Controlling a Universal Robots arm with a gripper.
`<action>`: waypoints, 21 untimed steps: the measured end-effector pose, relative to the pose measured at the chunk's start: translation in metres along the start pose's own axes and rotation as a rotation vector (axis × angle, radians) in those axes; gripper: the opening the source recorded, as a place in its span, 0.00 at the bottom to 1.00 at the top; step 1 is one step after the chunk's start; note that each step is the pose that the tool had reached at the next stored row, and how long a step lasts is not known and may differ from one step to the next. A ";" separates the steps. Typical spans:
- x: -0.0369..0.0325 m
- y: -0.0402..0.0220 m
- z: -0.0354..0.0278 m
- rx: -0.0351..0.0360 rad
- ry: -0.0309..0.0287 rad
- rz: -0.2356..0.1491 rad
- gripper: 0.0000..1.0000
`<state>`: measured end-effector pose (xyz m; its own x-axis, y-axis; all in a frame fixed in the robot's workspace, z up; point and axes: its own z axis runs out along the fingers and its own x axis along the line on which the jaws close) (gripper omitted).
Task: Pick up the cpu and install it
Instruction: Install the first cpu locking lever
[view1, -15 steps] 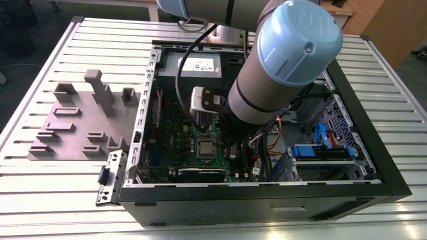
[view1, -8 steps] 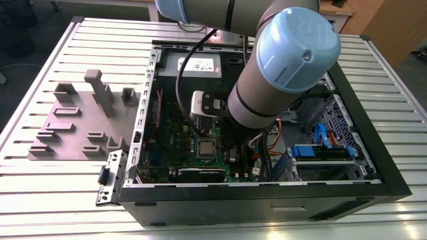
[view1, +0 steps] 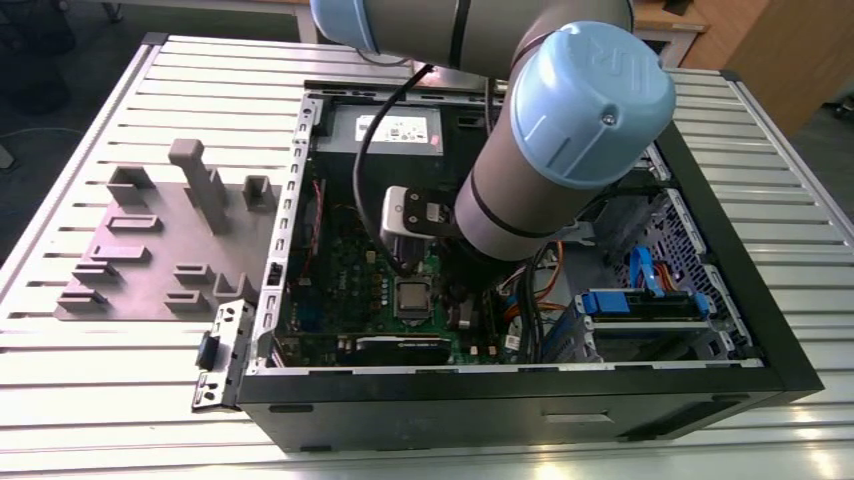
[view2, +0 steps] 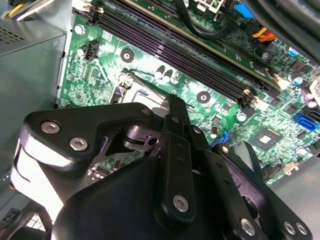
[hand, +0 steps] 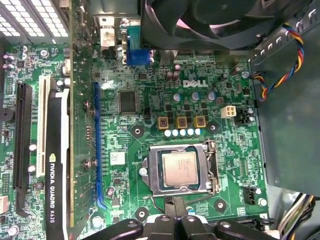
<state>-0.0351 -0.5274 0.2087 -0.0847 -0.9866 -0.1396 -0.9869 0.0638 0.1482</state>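
The cpu (hand: 179, 170) is a small silvery square chip lying flat in the socket of the green motherboard (hand: 150, 100), with the silver socket frame (hand: 151, 172) around it. In the exterior view the cpu (view1: 411, 297) sits low in the open computer case (view1: 534, 400), just below my arm's wrist. My gripper (hand: 170, 206) hangs over the board right beside the socket's edge, apart from the chip. In the second wrist view my gripper (view2: 172, 102) points down at the socket (view2: 132, 87), whose chip is mostly hidden behind the black gripper body.
A graphics card (hand: 60, 165) stands in its slot beside the socket, and a black fan (hand: 210, 20) is at the case wall. The grey power supply (view1: 396, 127), loose cables (view1: 534, 300) and a blue drive cage (view1: 641, 300) crowd the case. A grey fixture plate (view1: 160, 250) lies on the table.
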 end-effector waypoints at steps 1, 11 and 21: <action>0.0001 -0.0001 0.0006 0.0001 0.0008 0.000 0.11; -0.0007 -0.0006 0.0048 0.0031 0.0358 0.005 0.11; -0.0048 -0.0005 0.0067 0.0063 0.0726 0.010 0.11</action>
<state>-0.0352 -0.5217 0.2027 -0.0844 -0.9942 -0.0668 -0.9869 0.0741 0.1430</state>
